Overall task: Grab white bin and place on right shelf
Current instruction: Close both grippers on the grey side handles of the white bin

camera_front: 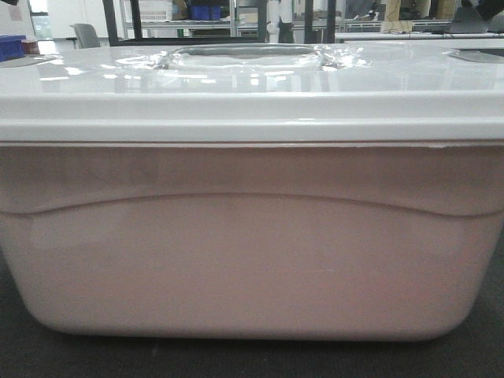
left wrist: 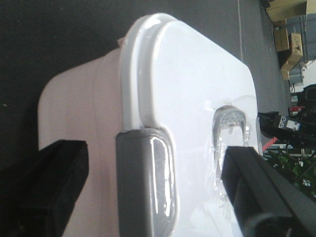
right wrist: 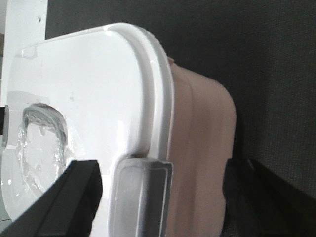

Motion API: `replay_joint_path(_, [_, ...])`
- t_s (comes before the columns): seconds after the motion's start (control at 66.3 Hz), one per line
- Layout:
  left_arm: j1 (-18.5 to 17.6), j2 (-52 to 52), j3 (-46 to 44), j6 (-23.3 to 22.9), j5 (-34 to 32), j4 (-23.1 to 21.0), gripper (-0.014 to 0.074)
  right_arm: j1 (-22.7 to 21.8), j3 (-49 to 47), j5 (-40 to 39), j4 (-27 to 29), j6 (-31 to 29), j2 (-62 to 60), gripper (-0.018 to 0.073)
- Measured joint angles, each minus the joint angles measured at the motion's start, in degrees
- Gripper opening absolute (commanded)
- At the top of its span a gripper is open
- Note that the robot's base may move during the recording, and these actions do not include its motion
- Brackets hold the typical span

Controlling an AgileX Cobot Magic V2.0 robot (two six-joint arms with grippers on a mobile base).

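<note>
Close ahead sits the white bin (camera_front: 252, 252) on a dark surface (camera_front: 47, 358): bulky, stiff, likely slippery. Left hand (left wrist: 155, 165) and right hand (right wrist: 165, 177), both open, straddle its grey end latches (left wrist: 145, 190), probably the best holds.

Holds the left gripper (left wrist: 153, 155) splayed wide, one black finger (left wrist: 44, 187) low at the left edge of its wrist view and the other low at the right, and holds the right gripper (right wrist: 165, 170) spread just as wide, dark fingers (right wrist: 64, 197) parted toward both lower corners.
</note>
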Motion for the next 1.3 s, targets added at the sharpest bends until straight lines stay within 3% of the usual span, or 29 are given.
replay_joint_path(0.241, [-4.1, 0.0, 0.0, 0.1, -0.1, 0.7, 0.0449, 0.0, 3.2, -0.1, 0.8, -1.0, 0.0, 0.0599])
replay_joint_path(0.603, [-4.5, 0.0, 0.0, -0.9, -0.5, 7.6, 0.0449, 0.0, 4.3, -0.5, 2.2, -2.9, 0.0, 0.0599])
replay_joint_path(0.769, [-4.5, 0.0, 0.0, -1.3, -0.4, 7.1, 0.0449, 0.1, 4.3, -0.5, 2.7, -3.0, 0.0, 0.0599])
replay_joint_path(1.026, [-4.5, 0.4, 0.0, -1.5, -0.2, 5.4, 0.0449, 4.0, 4.3, -0.9, 2.8, -3.8, 0.0, 0.0599])
replay_joint_path(1.297, [-4.6, 5.4, 0.0, -0.3, -0.3, 3.2, 0.0433, 4.1, 4.3, -0.9, 2.9, -3.9, 0.0, 0.0599])
